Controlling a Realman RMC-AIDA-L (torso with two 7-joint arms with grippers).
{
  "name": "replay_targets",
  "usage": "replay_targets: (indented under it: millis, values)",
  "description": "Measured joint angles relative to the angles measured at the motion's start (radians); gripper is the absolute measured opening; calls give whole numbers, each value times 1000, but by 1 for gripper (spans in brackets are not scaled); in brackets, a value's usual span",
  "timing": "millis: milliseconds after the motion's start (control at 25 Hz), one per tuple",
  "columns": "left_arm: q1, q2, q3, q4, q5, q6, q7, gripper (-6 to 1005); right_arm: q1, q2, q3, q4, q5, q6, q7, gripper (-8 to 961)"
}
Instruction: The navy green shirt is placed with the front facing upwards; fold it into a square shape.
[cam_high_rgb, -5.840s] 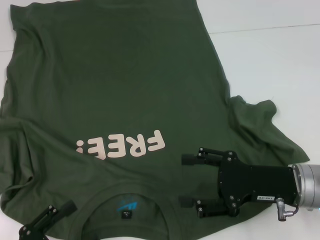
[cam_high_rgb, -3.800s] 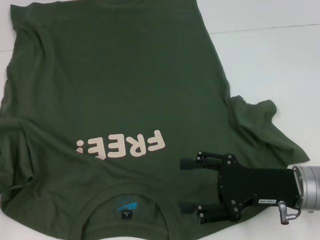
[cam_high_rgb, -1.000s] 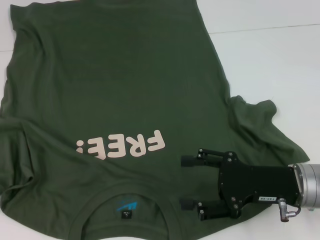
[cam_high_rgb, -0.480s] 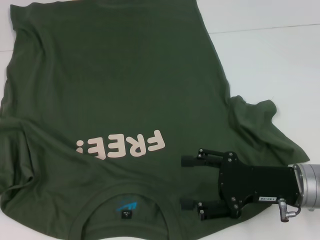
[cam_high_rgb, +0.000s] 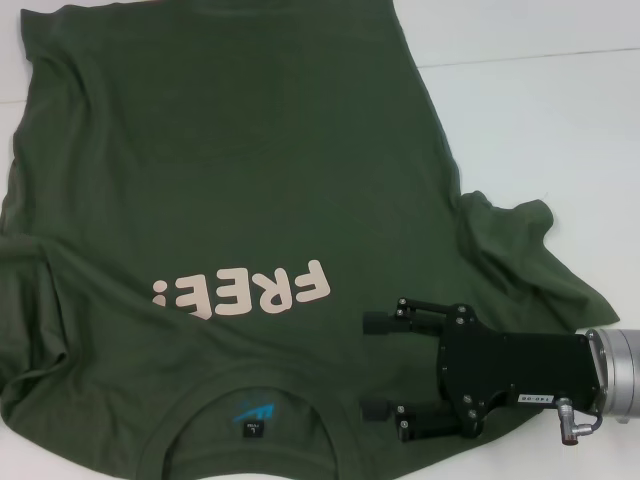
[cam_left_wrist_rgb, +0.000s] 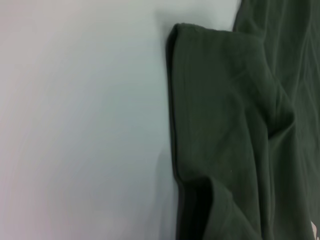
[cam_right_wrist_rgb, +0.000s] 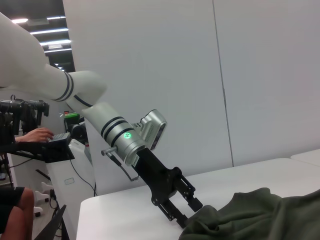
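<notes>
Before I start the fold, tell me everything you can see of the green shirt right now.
The navy green shirt is dark olive, cotton-looking, lying front up and unfolded on the white table, collar nearest the robot, pale pink FREE lettering across the chest and a small blue logo inside the neck. One sleeve is rumpled. The right gripper, open, is over the shoulder by the collar. The left gripper is at the other sleeve.

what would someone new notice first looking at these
A big dark green T-shirt lies front up across the white table, its pale pink "FREE" lettering near the collar. The right tool rests open over the shirt's shoulder area beside the collar. In the right wrist view, the left tool reaches down at a bunched edge of the shirt.
</notes>
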Motion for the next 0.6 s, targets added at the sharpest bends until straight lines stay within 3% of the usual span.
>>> replay_targets:
  millis: [320,600]
  values:
    - [-5,-1,0,7,-2,-9,0,623,-2,-1,1,0,0,0,0,883]
    - [-10,-1,1,13,-1,-10,0,523,2,-2,1,0,0,0,0,883]
